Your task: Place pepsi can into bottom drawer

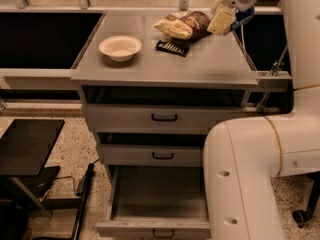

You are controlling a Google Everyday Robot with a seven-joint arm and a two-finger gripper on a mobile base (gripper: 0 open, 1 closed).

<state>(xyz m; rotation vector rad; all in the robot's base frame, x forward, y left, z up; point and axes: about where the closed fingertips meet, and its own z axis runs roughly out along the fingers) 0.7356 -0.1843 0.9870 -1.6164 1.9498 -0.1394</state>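
My gripper [223, 20] is raised above the back right part of the cabinet top, next to the snack bags. Its cream fingers [219, 21] are closed around the pepsi can [244, 15]; only a small blue strip of the can shows at their right side. The bottom drawer [153, 228] is pulled out towards me at the foot of the cabinet, and its grey inside shows nothing in it. The two shallower drawers above it are shut.
A white bowl [120, 47], a flat black packet [172, 48] and yellow and brown snack bags [182, 26] lie on the grey cabinet top [165, 69]. My white arm housing [250, 174] stands over the drawer's right side. A black stand [25, 144] is at the left.
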